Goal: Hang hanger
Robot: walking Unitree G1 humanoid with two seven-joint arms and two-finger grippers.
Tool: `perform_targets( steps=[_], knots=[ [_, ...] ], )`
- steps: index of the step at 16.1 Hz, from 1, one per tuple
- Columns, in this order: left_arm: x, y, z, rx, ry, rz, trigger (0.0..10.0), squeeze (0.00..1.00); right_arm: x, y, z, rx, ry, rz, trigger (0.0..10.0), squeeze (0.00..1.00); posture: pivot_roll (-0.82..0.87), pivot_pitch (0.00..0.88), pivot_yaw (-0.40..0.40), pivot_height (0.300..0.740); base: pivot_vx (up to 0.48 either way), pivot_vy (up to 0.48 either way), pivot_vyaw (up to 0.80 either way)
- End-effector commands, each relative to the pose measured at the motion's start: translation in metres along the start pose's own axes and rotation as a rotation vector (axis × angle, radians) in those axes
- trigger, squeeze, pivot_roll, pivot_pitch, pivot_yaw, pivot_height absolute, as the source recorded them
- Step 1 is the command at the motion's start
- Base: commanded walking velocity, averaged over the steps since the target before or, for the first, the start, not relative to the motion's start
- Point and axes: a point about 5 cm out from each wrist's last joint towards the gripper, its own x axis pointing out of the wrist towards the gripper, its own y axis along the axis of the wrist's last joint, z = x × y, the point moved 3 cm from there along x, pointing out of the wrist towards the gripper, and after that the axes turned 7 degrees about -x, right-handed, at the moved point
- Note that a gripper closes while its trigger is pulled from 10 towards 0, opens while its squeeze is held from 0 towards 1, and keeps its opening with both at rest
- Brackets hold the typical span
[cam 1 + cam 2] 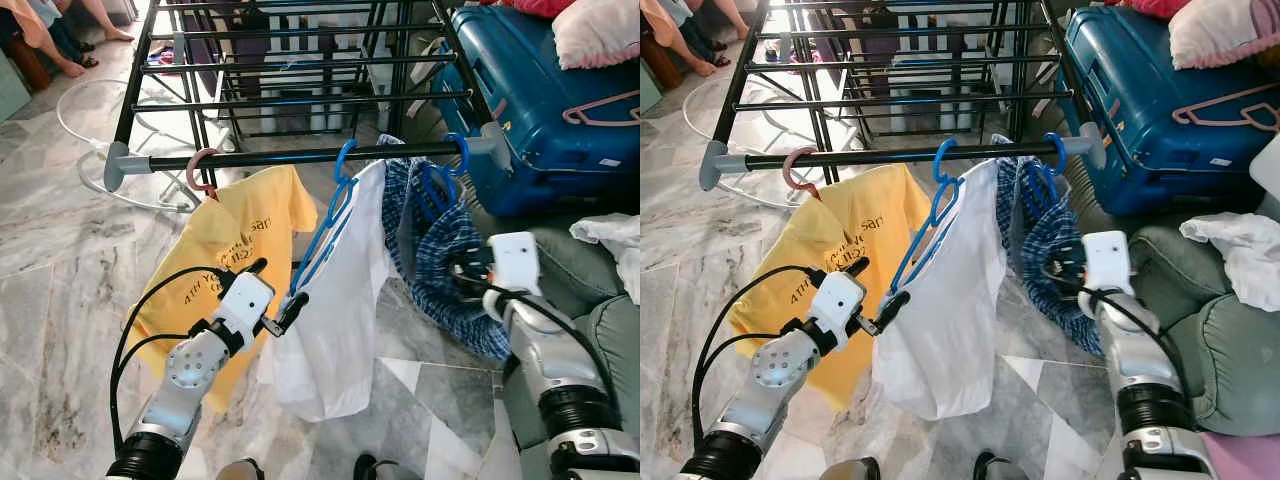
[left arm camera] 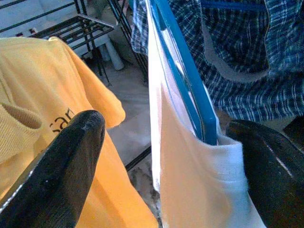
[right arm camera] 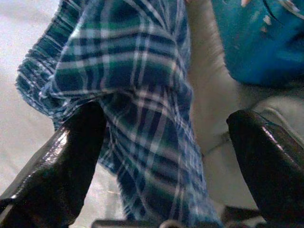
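Left gripper [image 1: 277,296] spread around white shirt [image 1: 335,310] — right gripper [image 3: 166,161] wide, straddling plaid shirt [image 3: 142,95]

blue hanger [image 1: 325,225] (white shirt), hooked on rail [image 1: 300,156]

Head stereo pair looking down at drying rack [image 1: 300,155], wrist cameras close on hanging clothes

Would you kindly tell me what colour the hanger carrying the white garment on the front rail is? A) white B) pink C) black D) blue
D: the hanger under the white garment is blue, hooked over the front rail; the pink hook carries the yellow shirt.
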Motion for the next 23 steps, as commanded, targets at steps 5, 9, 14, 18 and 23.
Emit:
perform_targets(
  steps=[5,9,14,18,23],
  knots=[
    [0.004,-0.003,0.003,-0.014,0.010,-0.011,10.0,0.00,-0.017,-0.014,-0.016,0.001,0.098,0.013,10.0,0.00,0.13,0.133,-0.026,0.740,0.000,0.000,0.00],
    [0.009,-0.001,0.008,-0.021,-0.005,-0.007,10.0,0.00,-0.015,-0.019,-0.005,-0.019,0.068,-0.024,10.0,0.00,0.13,0.125,-0.024,0.740,0.000,0.000,0.00],
    [0.010,-0.002,0.000,-0.029,0.025,-0.009,10.0,0.00,-0.026,-0.013,-0.014,0.013,0.033,0.036,10.0,0.00,0.14,0.105,-0.025,0.740,0.000,0.213,0.00],
    [0.015,-0.002,0.007,-0.033,0.004,-0.003,10.0,0.00,-0.049,-0.020,-0.025,0.032,-0.033,0.054,10.0,0.00,0.11,0.098,-0.022,0.740,0.000,0.352,0.00],
    [0.019,-0.002,0.014,-0.036,-0.025,0.004,10.0,0.00,-0.066,-0.029,-0.026,0.072,-0.185,0.039,10.0,0.00,0.09,0.085,-0.006,0.740,0.000,0.103,0.00]
  ],
)
